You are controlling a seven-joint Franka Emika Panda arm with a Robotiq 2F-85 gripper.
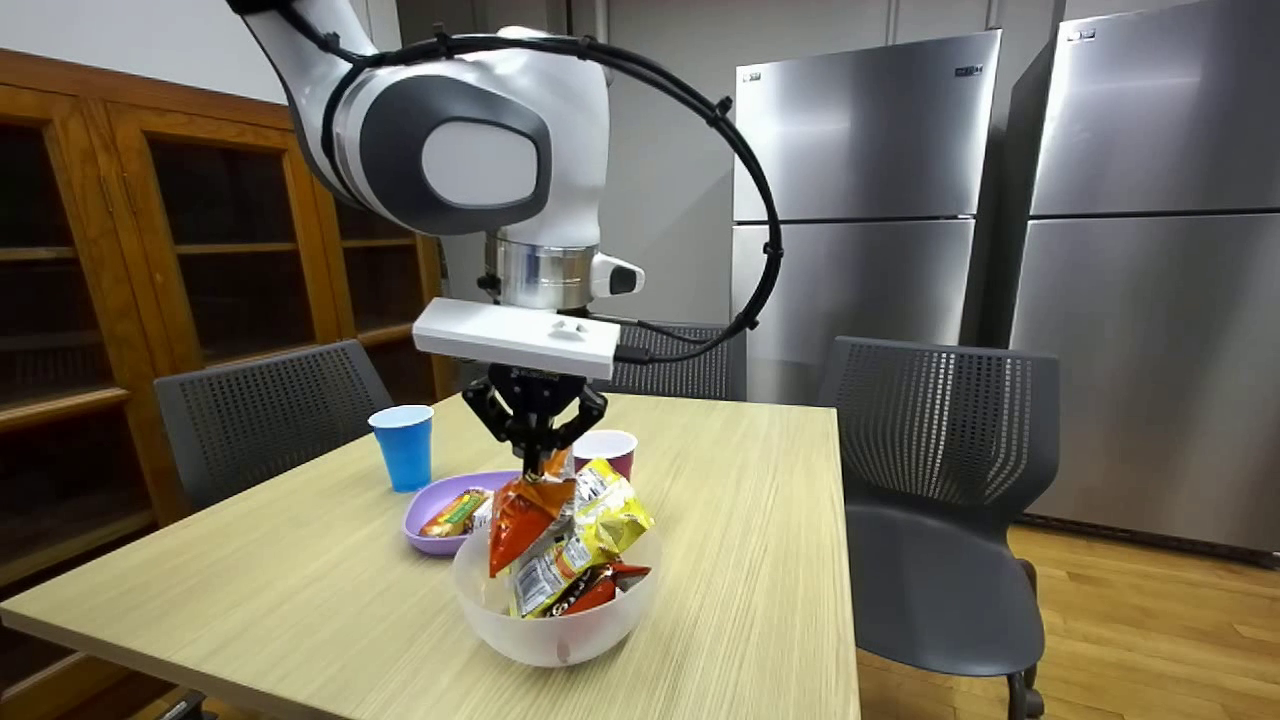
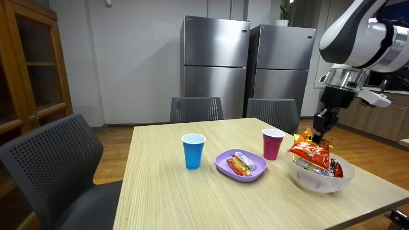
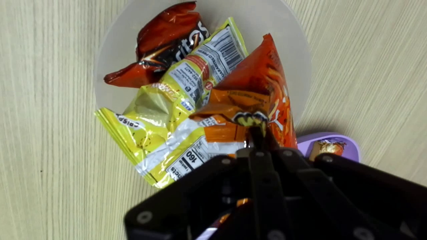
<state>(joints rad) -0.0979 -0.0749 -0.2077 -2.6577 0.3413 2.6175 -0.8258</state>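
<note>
Gripper (image 2: 317, 139) is pinching an orange-red bag (image 2: 309, 152) over the bowl (image 2: 322, 185), lower right in an exterior view, jaws pressing together on its edge; gripping seems done, releasing isn't yet happening.

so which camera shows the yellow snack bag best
The wrist view: the yellow snack bag looks largest there, with some printing readable. Both exterior views show it smaller, in the bowl; in an exterior view, the held red bag hides much of it.
</note>
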